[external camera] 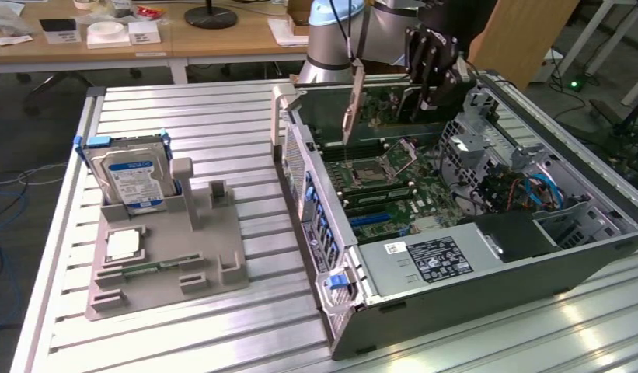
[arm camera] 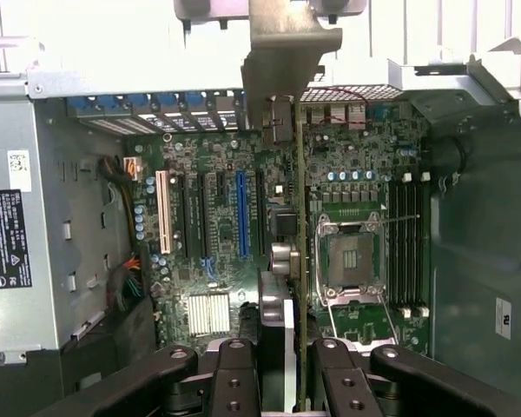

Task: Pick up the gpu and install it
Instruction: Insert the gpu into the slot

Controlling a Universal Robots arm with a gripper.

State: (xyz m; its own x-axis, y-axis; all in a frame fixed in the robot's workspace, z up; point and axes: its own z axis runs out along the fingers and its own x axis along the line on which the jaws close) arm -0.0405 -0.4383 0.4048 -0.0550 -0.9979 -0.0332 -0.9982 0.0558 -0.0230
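Observation:
The gpu (external camera: 386, 105) hangs on edge over the motherboard (external camera: 402, 198) inside the open computer case (external camera: 567, 249), with its metal bracket (external camera: 351, 105) toward the case's rear wall. My gripper (external camera: 441, 87) is shut on the card from above. In the wrist view the gpu (arm camera: 301, 217) appears edge-on as a thin line running between the two black fingers (arm camera: 234, 378). Its grey bracket (arm camera: 282, 61) reaches the far end by the rear slot openings. Below the card lie the expansion slots, among them a blue slot (arm camera: 241, 213), and beside it the CPU socket (arm camera: 352, 256).
A grey fixture (external camera: 163, 256) stands at the exterior view's left and holds a blue-labelled hard drive (external camera: 132, 179), a processor chip (external camera: 125, 245) and a memory stick (external camera: 153, 266). The power supply (external camera: 427, 259) fills the case's near end. A drive cage and cables (external camera: 531, 190) line the side.

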